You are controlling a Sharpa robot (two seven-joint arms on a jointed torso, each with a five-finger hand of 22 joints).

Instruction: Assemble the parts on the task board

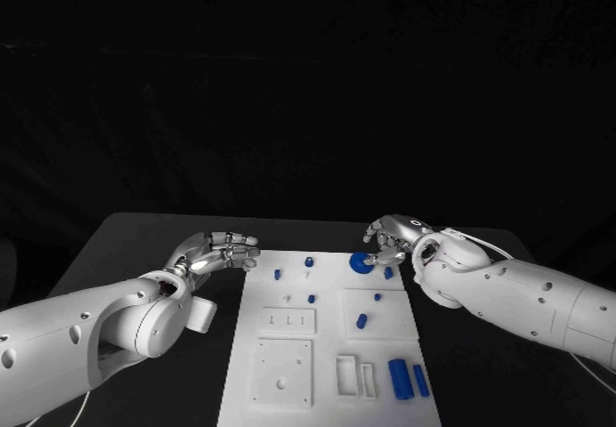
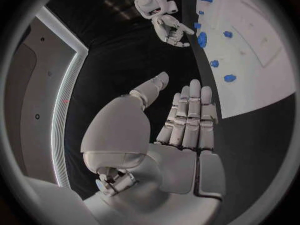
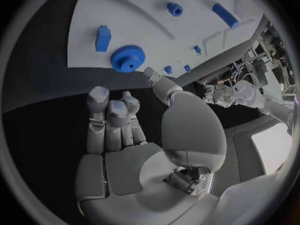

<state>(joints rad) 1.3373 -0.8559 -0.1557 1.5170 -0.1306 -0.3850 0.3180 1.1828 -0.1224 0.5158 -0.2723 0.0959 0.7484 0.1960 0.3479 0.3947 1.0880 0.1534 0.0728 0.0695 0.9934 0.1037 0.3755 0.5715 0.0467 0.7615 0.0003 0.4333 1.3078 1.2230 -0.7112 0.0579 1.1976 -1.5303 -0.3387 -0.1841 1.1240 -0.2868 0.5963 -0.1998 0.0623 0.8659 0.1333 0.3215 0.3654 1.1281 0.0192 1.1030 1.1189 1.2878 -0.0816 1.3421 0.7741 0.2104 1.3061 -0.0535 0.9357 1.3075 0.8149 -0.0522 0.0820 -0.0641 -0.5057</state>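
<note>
The white task board (image 1: 328,384) lies mid-table. A blue gear (image 1: 360,262) sits at its far right corner, and lies flat on the board in the right wrist view (image 3: 127,58). My right hand (image 1: 395,238) hovers just behind the gear, its thumb tip (image 3: 150,75) close beside it and its other fingers (image 3: 110,110) off it, holding nothing. My left hand (image 1: 222,251) is off the board's far left corner with straight fingers (image 2: 189,116), empty. Small blue pegs (image 1: 310,261) stand on the far part of the board. Two blue bars (image 1: 409,380) lie near the front right.
The board has white raised blocks (image 1: 287,321) and a slotted holder (image 1: 356,374) toward the front. Black table (image 1: 141,249) shows on both sides of the board. From the left wrist view the right hand (image 2: 169,28) and gear (image 2: 202,38) are seen across the board.
</note>
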